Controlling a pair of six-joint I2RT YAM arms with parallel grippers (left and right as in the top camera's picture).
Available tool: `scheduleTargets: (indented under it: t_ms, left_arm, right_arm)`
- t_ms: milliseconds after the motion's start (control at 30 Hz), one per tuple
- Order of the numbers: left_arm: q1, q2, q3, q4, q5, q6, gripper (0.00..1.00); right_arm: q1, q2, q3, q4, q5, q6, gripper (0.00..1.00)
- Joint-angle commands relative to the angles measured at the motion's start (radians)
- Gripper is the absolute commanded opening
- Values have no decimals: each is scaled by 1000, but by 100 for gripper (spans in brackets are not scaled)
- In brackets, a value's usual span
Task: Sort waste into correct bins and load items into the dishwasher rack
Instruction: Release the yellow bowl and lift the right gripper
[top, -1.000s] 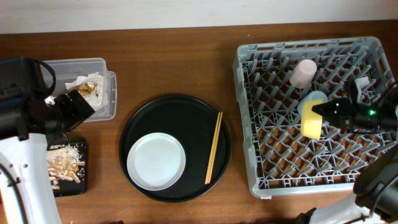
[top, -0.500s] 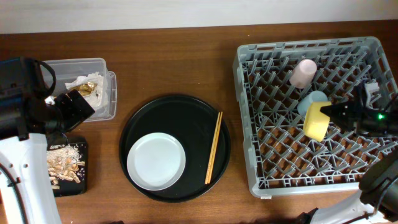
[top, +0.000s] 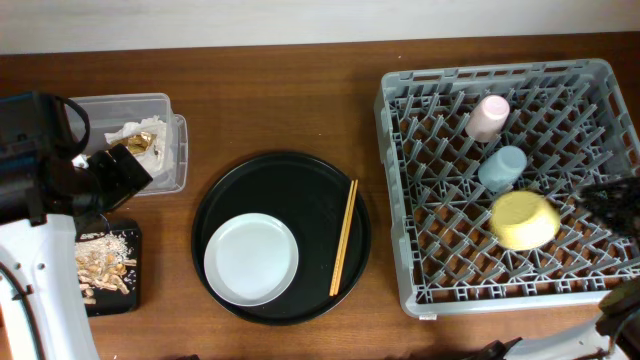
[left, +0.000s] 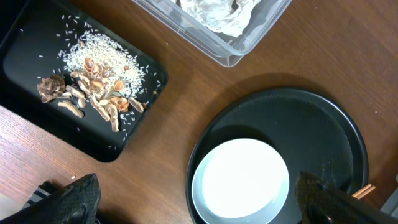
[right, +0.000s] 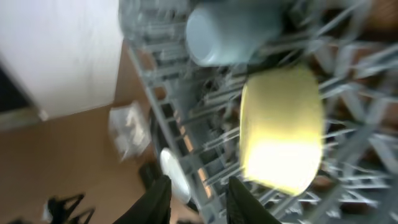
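Where dishwasher rack (top: 395, 180) sits, brown wood table (top: 280, 110); white strip (top: 300, 20) beyond.

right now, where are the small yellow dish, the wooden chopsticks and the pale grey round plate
small yellow dish (top: 524, 220), overhead view, its centre
wooden chopsticks (top: 344, 238), overhead view, mid-length
pale grey round plate (top: 251, 259), overhead view, its centre

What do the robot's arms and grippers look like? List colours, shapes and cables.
Left arm: white tubular link, bulky black joint housing, thin black cable looping beside it. Left gripper: black, with dark matte fingers tapering to blunt tips. Right arm: white link with a black joint. Right gripper: dark, blurred; no markings legible.
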Motion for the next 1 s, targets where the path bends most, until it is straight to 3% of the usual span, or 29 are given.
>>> scheduleTargets:
  t_ms: [0,133,300,333,467,767,967]
  left_arm:
    - [5,-2,10,2,3,-5,99]
    - [5,-2,10,2,3,-5,99]
    - [5,-2,10,2,3,-5,99]
    - [5,-2,10,2,3,-5,99]
    - [5,-2,10,2,3,-5,99]
    - [5,-2,10,2,3,-5,99]
    - [5,-2,10,2,3,-5,99]
  right_arm:
    - [-15,-94,97,-4,156,122,31]
    - [40,-212,102,0,185,134,31]
    - [203,-296,102,63,369,243,37]
    - [242,-296,101,72,410,265,34]
    - [386,-269,39,147,553,380,4]
    - [501,-262,-314,461,620,507,4]
    - [497,-262,-349,467,839,634,4]
